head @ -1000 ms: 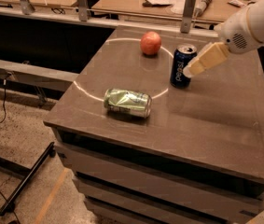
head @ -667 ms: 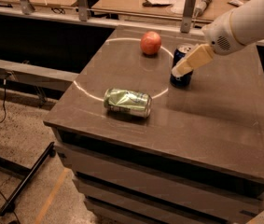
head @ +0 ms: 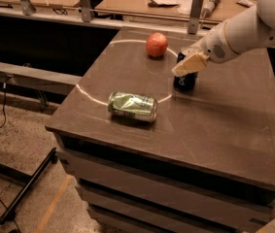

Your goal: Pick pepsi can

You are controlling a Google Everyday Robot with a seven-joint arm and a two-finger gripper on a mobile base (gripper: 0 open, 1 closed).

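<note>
While the white arm [head: 253,28] comes in from 2 o'clock, the gripper [head: 189,64] sits low over the table [head: 224,125], its tan tip lying across the upper part of the pepsi can [head: 184,81] and hiding the can's top. Whether the gripper is spread apart or clamped on the can cannot be told from this angle. The can stands upright on the dark tabletop, its blue body showing directly at 6 o'clock beneath the gripper. A red apple [head: 156,44] rests at 10 o'clock from the can, and a dented green can [head: 132,106] lies on its side at 8 o'clock.
</note>
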